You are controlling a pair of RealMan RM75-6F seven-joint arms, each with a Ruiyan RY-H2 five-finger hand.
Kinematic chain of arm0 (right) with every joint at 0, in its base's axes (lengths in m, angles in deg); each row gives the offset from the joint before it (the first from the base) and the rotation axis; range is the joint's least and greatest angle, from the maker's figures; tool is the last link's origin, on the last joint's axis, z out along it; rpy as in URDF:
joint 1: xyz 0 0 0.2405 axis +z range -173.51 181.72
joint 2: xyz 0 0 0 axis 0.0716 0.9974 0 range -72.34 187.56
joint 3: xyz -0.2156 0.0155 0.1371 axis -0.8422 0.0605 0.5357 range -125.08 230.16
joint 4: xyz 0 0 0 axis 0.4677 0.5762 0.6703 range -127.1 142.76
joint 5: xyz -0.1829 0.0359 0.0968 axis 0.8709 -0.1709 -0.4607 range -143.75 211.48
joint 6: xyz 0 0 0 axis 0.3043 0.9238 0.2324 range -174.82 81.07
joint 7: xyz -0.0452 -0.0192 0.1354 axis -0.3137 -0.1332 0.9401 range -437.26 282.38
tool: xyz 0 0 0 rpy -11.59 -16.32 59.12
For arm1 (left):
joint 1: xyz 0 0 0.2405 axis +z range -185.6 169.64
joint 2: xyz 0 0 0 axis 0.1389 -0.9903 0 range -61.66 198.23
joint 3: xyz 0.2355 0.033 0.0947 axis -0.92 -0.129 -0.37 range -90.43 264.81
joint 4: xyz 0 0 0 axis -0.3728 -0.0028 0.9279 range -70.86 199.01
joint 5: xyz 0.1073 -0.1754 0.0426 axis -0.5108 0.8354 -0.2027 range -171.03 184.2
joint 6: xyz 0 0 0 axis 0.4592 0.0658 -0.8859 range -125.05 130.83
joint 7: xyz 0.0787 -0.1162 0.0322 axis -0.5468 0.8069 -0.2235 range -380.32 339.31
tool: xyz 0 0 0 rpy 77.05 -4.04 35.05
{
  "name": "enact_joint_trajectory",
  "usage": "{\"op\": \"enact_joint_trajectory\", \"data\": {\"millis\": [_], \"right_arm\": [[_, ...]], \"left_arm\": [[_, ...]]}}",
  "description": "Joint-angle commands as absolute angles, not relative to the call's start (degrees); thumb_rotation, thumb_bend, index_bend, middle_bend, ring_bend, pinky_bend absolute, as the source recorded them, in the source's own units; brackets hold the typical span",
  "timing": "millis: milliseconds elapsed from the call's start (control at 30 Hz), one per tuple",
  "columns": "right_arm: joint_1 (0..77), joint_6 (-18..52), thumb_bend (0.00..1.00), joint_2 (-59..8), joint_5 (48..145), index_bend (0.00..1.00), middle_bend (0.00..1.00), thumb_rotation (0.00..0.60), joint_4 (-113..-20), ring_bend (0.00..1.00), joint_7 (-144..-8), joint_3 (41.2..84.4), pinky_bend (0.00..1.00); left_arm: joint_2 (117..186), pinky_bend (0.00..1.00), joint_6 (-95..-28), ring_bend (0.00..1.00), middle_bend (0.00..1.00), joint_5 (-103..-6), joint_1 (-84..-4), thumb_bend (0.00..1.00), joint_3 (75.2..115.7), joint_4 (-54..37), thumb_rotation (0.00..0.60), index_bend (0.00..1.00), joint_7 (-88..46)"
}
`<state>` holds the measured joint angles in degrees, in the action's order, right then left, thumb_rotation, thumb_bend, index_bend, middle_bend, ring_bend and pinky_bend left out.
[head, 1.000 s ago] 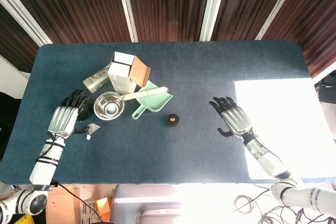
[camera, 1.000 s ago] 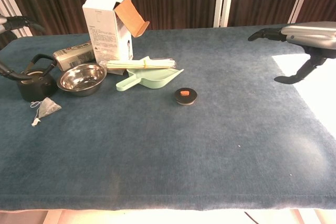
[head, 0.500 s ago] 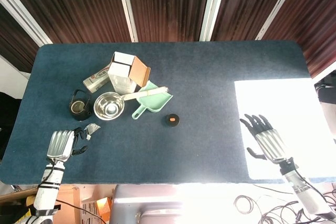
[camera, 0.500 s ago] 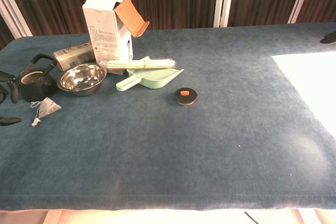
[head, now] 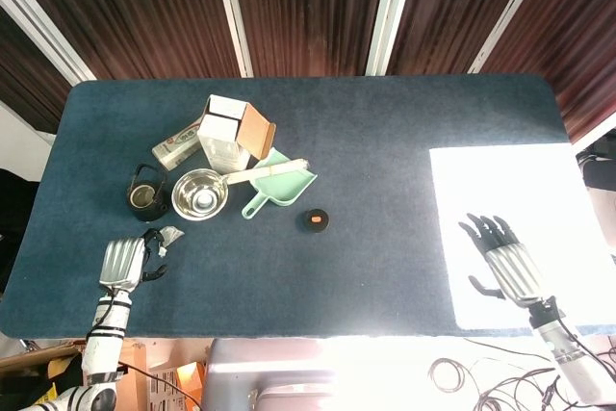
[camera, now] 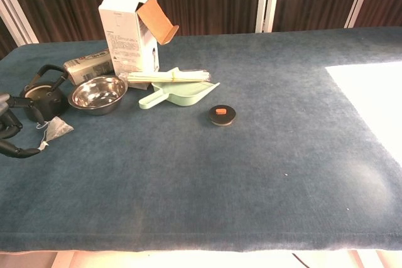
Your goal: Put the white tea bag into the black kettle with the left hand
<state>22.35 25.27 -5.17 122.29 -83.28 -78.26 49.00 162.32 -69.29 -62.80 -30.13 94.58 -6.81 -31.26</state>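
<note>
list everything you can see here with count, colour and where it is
table: 1, dark blue cloth top
kettle: 1, black, left side
tea bag: 1, white, in front of kettle
bowl: 1, silver, right of kettle
carton: 1, white, flap open, behind bowl
flat box: 1, pale, left of carton
scoop: 1, mint green, sticks lying across it
lid: 1, black, orange knob, centre
left hand: near tea bag
right hand: open, over sunlit patch

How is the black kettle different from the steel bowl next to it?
The black kettle is dark and matte with an arched handle; the steel bowl is shiny, wider, shallower and has no handle. Both stand upright and open-topped on the blue table.
</note>
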Motion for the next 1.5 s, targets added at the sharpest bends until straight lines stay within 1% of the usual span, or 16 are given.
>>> {"op": "enact_joint_trajectory", "data": {"millis": [33,133,267,433,633,933,1167,1500], "right_arm": [[22.17,25.33,0.26,-5.03,122.45,0.0,0.0,0.6,-83.28,0.0,-78.12,49.09,0.0],[22.02,25.2,0.26,-5.0,122.4,0.0,0.0,0.6,-83.14,0.0,-78.03,49.34,0.0],[21.92,24.84,0.26,-5.03,122.34,0.0,0.0,0.6,-83.04,0.0,-77.91,49.6,0.0],[21.75,24.66,0.26,-4.94,122.61,0.0,0.0,0.6,-82.97,0.0,-77.69,49.79,0.0],[21.54,24.44,0.26,-5.07,122.63,0.0,0.0,0.6,-82.54,0.0,-77.24,50.09,0.0],[21.21,24.29,0.26,-5.02,122.9,0.0,0.0,0.6,-81.88,0.0,-76.32,50.31,0.0],[20.67,24.93,0.26,-4.76,123.22,0.0,0.0,0.6,-81.55,0.0,-75.47,50.46,0.0],[20.4,24.77,0.26,-4.64,123.5,0.0,0.0,0.6,-81.24,0.0,-74.68,50.59,0.0]], "left_arm": [[164.56,1.0,-67.97,1.0,1.0,-62.16,-30.65,0.18,95.2,-3.39,0.6,0.47,-31.27],[165.76,1.0,-67.71,1.0,1.0,-62.4,-30.8,0.2,95.34,-1.32,0.6,0.47,-30.98],[167.2,1.0,-67.62,1.0,1.0,-63.82,-31.06,0.26,95.04,1.7,0.6,0.49,-29.6],[168.85,1.0,-67.55,1.0,1.0,-64.69,-31.32,0.26,94.97,4.31,0.6,0.51,-29.81],[170.09,1.0,-67.02,1.0,1.0,-64.85,-31.17,0.26,94.9,5.77,0.6,0.51,-30.06],[172.74,1.0,-67.85,1.0,1.0,-65.67,-31.24,0.27,95.4,10.79,0.6,0.51,-30.22],[173.66,1.0,-66.91,1.0,1.0,-65.58,-31.33,0.34,95.77,12.98,0.6,0.51,-29.92],[174.1,1.0,-67.38,1.0,1.0,-66.26,-30.88,0.35,95.64,14.27,0.6,0.51,-30.93]]}}
